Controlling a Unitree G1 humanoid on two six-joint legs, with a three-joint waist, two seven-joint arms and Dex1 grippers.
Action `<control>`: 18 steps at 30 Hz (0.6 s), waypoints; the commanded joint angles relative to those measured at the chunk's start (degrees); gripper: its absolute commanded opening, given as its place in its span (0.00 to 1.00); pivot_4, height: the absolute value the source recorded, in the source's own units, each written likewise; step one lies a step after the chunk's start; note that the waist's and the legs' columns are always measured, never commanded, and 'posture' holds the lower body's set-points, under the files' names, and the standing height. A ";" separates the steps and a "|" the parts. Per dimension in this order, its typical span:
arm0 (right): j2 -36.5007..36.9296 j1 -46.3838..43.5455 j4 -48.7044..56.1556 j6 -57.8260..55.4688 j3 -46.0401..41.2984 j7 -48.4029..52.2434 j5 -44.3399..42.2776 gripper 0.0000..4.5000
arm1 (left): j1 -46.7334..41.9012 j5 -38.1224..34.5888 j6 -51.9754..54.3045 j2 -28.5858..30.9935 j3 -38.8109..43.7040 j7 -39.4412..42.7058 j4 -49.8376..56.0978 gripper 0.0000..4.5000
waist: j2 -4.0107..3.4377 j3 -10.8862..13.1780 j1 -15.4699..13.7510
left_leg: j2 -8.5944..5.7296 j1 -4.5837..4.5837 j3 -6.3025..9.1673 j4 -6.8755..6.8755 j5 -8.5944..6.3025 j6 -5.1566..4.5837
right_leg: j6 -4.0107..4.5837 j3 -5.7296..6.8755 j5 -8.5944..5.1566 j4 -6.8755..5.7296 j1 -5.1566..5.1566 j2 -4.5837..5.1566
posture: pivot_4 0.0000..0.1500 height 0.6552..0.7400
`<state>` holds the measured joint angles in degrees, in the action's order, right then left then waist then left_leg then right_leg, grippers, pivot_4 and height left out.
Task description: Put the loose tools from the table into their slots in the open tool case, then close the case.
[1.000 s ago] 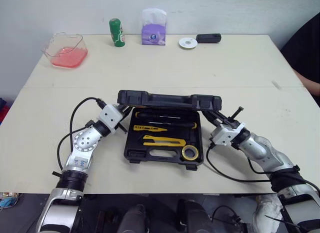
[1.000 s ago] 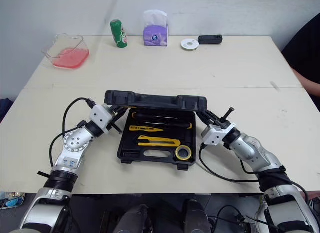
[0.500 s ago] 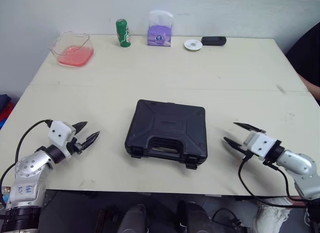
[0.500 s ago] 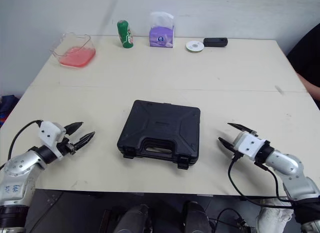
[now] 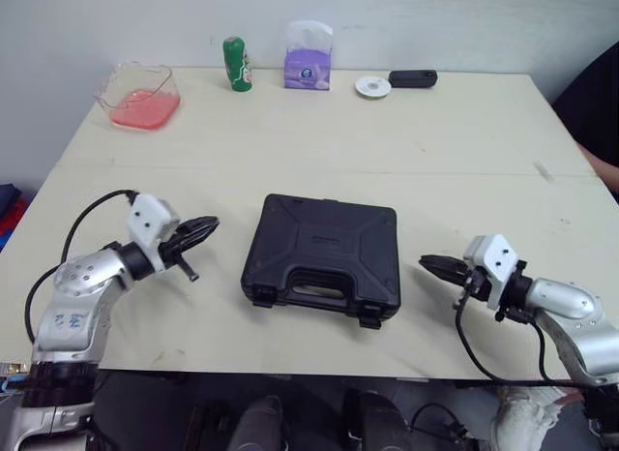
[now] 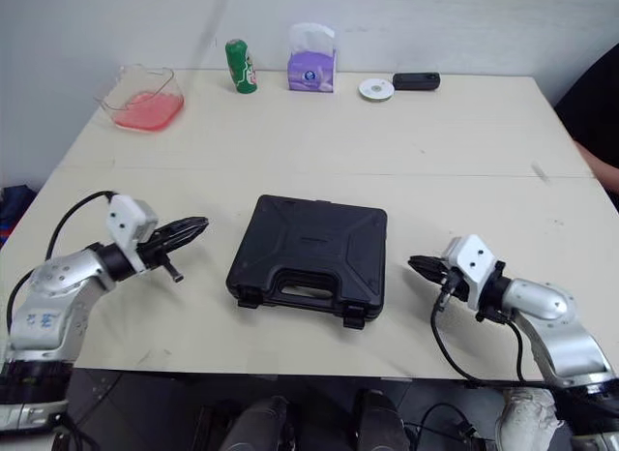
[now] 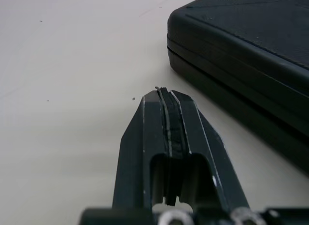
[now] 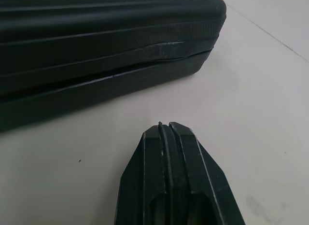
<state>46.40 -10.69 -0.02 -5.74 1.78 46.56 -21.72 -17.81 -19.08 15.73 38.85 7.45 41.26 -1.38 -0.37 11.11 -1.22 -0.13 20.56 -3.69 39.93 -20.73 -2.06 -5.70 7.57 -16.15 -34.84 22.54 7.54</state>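
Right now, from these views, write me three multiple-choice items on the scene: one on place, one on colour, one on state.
1. The tool case lies:
A. between the two grippers, touching neither
B. at the table's far edge
C. against the tissue pack

2. The can at the far edge is:
A. red
B. green
C. blue

3. The tool case is:
A. open, lid upright
B. half open
C. shut flat

Answers: 1 A, the left gripper and right gripper flank it, with bare table showing on each side. 2 B, its body is green. 3 C, its top lies flat on the base and no tools show.
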 commanded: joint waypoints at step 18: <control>-10.36 -20.91 -12.55 -6.77 7.98 5.42 11.96 0.00 | -1.05 1.05 11.55 -5.57 -8.05 3.65 4.59 0.01 | 0.00 0.00 1.58 | -0.04 0.00 -0.05 0.04 0.03 -0.03 | 0.00 -0.02 0.00 -0.12 0.03 -0.05 | 1.00 1.00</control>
<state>37.18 -28.95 -11.40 -13.67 9.16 51.47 -10.34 -20.52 -15.23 27.04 34.14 0.36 42.53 -1.90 -0.37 11.11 0.37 -0.14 20.55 -3.79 39.96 -20.70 -2.08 -5.71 7.50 -16.15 -34.93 22.58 7.55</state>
